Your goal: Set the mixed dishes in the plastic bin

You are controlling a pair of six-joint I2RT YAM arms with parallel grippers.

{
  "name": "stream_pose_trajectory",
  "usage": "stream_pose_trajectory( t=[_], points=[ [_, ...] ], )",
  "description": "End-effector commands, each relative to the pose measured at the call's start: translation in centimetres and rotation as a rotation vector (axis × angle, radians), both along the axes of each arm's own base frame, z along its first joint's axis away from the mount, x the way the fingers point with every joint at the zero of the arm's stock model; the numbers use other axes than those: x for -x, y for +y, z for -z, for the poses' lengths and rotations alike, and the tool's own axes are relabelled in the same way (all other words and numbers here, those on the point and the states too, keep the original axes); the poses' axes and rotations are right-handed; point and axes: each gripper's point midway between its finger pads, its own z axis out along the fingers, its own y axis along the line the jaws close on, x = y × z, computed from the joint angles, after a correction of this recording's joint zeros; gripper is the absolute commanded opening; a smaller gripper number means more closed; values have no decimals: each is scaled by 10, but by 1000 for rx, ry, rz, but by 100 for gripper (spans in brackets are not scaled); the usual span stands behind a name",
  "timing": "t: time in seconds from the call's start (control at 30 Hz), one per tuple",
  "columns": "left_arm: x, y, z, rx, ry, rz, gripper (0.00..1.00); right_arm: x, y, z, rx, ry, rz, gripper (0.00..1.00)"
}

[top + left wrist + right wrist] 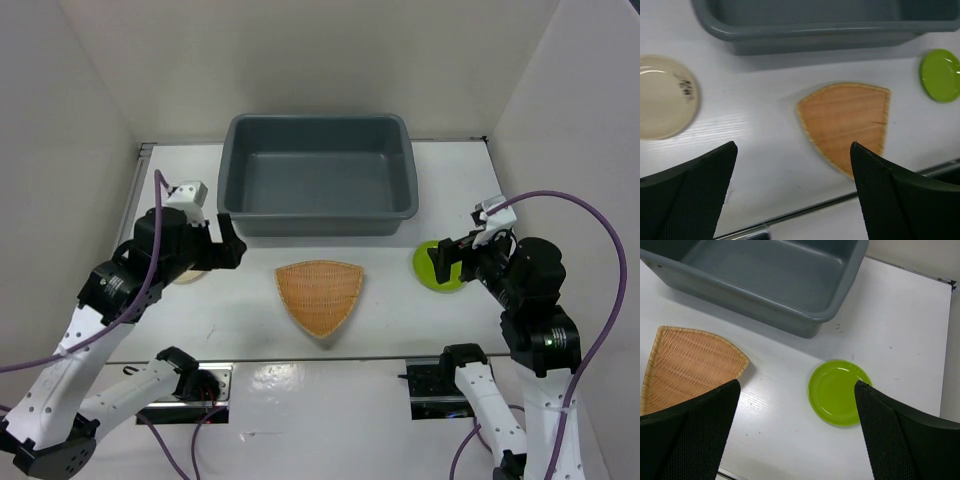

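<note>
A grab could skid off the thin rims of the woven fan plate [320, 295], cream plate [662, 97] and lime-green plate [840, 392], lying flat on the worktop [240, 315] before the grey plastic bin [318, 122], itself holding nothing, while left pincer [792, 150] and right pincer [797, 385] gape wide, empty

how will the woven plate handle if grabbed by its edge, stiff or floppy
The woven plate looks thin and basket-like, so probably light and a bit flexible, not floppy. Its ribbed weave should resist slipping. Lying flat with a fan outline, it is unlikely to roll.
</note>
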Motion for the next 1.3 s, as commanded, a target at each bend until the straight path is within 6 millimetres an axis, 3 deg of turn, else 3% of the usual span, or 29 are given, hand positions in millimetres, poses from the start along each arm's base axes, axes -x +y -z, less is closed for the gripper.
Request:
stream_pose_trajectory(
  t=[0.0,0.03,0.07,0.1,0.27,0.33,0.43,0.5,0.73,0.87,0.97,1.0,1.07,1.2,1.27],
  points=[
    [11,-53,17,262,128,129,100,7,2,-14,19,-49,-24,99],
    [17,-69,22,331,155,191,100,9,3,-12,16,-49,-32,99],
    [22,-72,32,364,181,186,100,10,4,-15,13,-67,-41,99],
    [27,-74,61,387,257,163,100,12,8,-17,7,-82,-59,99],
    [31,-59,106,357,322,46,100,8,17,-15,-1,-109,-116,99],
    [29,-72,100,423,313,84,100,1,12,-11,-8,-127,-86,99],
    [30,-89,115,503,393,103,100,3,17,-14,-35,-201,-110,99],
    [29,-90,136,512,431,76,100,3,19,-9,-37,-224,-123,99],
    [23,-88,182,540,485,-7,100,24,14,-26,-37,-326,-93,99],
    [23,-98,198,649,528,-1,100,26,12,-25,-35,-335,-84,99],
    [13,-107,198,709,516,45,100,26,13,-27,-44,-341,-83,99],
    [14,-108,210,686,555,46,100,26,13,-27,-44,-341,-83,99],
    [7,-116,206,685,554,97,100,28,13,-29,-43,-350,-83,99],
    [-3,-125,222,677,609,132,100,28,11,-29,-42,-351,-74,99],
    [-9,-131,219,684,593,166,100,30,11,-30,-42,-360,-74,99]
  ],
)
